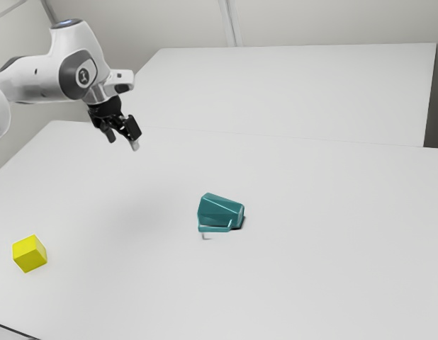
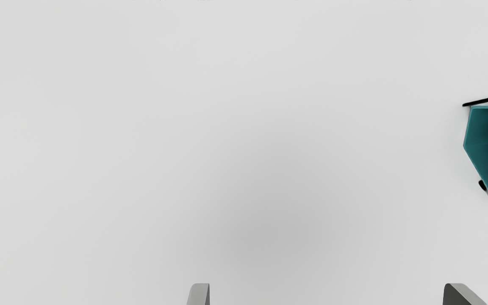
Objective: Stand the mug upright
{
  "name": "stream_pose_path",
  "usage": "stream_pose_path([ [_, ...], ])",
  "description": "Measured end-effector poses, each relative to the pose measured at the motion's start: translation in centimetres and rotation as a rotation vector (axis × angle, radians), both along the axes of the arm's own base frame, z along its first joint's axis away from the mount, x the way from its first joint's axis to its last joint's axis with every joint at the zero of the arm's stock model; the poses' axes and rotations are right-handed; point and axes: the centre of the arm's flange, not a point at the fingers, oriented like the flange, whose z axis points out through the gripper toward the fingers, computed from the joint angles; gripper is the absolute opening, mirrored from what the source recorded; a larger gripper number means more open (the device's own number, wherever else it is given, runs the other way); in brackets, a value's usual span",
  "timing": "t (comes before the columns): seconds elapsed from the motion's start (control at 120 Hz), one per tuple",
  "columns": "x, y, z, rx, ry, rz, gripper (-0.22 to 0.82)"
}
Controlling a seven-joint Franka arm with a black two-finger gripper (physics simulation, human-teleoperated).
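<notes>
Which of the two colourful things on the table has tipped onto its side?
The faceted teal mug: its open mouth faces sideways instead of up. The other, a yellow cube, sits flat.

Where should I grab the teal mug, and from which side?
Likely the mug by its upper rim, from the exterior view's left, one finger inside, the other outside: it lies on its side, mouth facing there, and the handle may hinder a grip across the body.

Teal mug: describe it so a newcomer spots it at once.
On the white table, look just below the exterior view's middle. The teal mug lies on its side, faceted, its handle nearest the camera; its neighbour, the yellow cube, has no handle.
</notes>
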Motion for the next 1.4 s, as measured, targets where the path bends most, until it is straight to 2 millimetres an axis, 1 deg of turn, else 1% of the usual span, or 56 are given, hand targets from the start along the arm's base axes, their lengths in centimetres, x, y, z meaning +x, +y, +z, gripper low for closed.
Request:
stream_pose_path([
  [0.1, 0.0, 0.5, 0.2, -0.016, -0.018, 0.016, 0.6],
  [0.133, -0.1, 0.4, -0.1, -0.047, -0.02, 0.028, 0.6],
  [0.192, -0.5, 0.3, -1.2, -0.135, -0.014, 0.06, 0.6],
  [0.267, -1.2, 0.2, -3.6, -0.27, 0.01, 0.109, 0.6],
  [0.35, -2.4, 0.3, -6.9, -0.421, 0.055, 0.171, 0.6],
  [0.4, -2.9, 0.4, -8.3, -0.49, 0.074, 0.199, 0.6],
  [0.45, -3.4, 0.0, -9.8, -0.549, 0.096, 0.217, 0.6],
  [0.558, -3.1, -1.9, -13.7, -0.644, 0.151, 0.223, 0.6],
  [0.608, -2.8, -2.8, -15.0, -0.674, 0.168, 0.218, 0.6],
  [0.683, -2.4, -3.5, -16.4, -0.711, 0.178, 0.213, 0.6],
  [0.767, -1.9, -4.4, -17.3, -0.744, 0.178, 0.199, 0.6],
  [0.967, -1.6, -6.4, -19.0, -0.807, 0.178, 0.174, 0.6],
  [1.142, -1.2, -9.1, -20.2, -0.851, 0.179, 0.146, 0.6],
  [1.333, -0.2, -10.8, -20.7, -0.864, 0.161, 0.11, 0.6],
  [1.4, -0.1, -11.2, -20.7, -0.872, 0.155, 0.103, 0.57],
])
